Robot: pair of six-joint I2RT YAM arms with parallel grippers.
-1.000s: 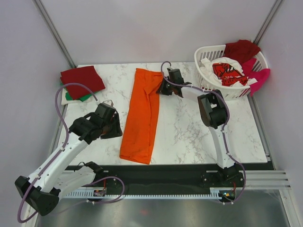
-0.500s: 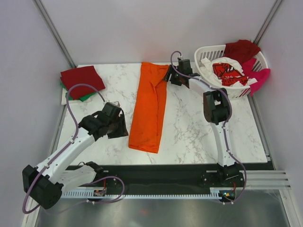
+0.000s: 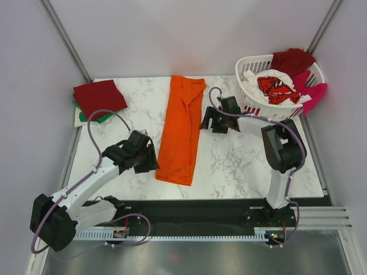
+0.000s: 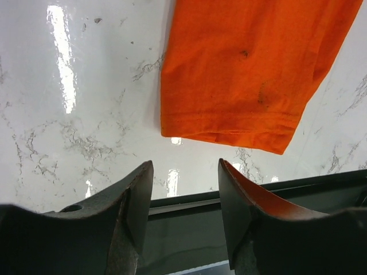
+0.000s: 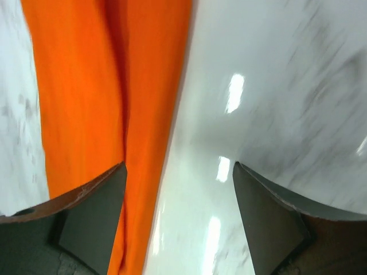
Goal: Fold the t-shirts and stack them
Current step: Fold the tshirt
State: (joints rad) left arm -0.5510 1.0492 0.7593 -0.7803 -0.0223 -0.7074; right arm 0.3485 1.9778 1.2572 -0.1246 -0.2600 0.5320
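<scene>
Orange t-shirt (image 3: pixel 180 129) centre; red stack (image 3: pixel 98 96) left, basket (image 3: pixel 252 59) right.

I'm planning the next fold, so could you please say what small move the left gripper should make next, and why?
Probably ease the left gripper forward onto the near hem of the orange t-shirt. Its jaws stand open and empty just short of that hem, and the shirt lies as a long strip not yet folded end to end.
</scene>
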